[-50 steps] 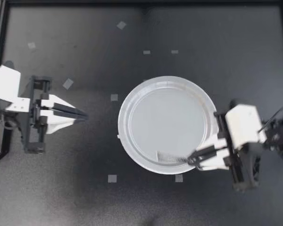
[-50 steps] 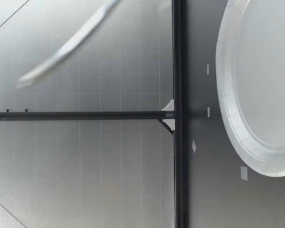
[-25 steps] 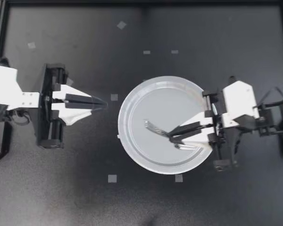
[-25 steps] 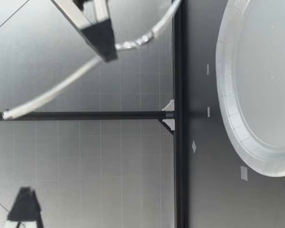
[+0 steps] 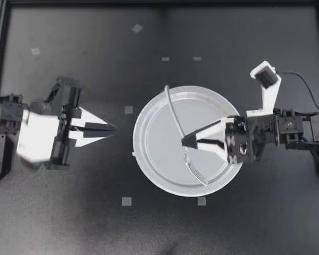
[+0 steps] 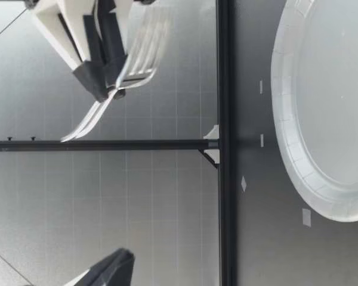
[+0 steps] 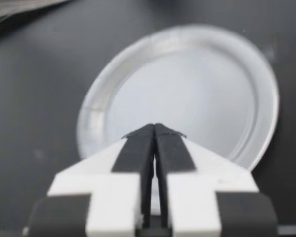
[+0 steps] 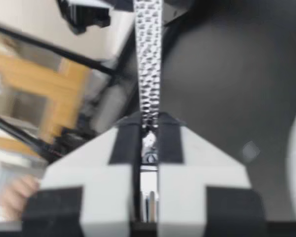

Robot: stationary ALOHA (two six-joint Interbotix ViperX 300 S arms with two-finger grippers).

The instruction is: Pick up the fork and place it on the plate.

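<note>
- The table (image 5: pixel 244 32) carries the plate (image 5: pixel 159 133) near its middle; nothing is yet laid on the plate.
- The left gripper (image 5: pixel 110 127) is closed on nothing and is held beside the plate, apart from it.
- The right gripper (image 5: pixel 187 141) is clamped on the fork (image 5: pixel 173 109) partway along it, over the plate.
- In the low view the fork (image 6: pixel 140 53) is seen well above the table, both ends jutting past the fingers.
- If it were released from this height, a bounce or slide off the rim would be likely.
- The narrow grip could let the fork pivot during lowering, so that one end is caught on the rim and the light plate is tipped.
</note>
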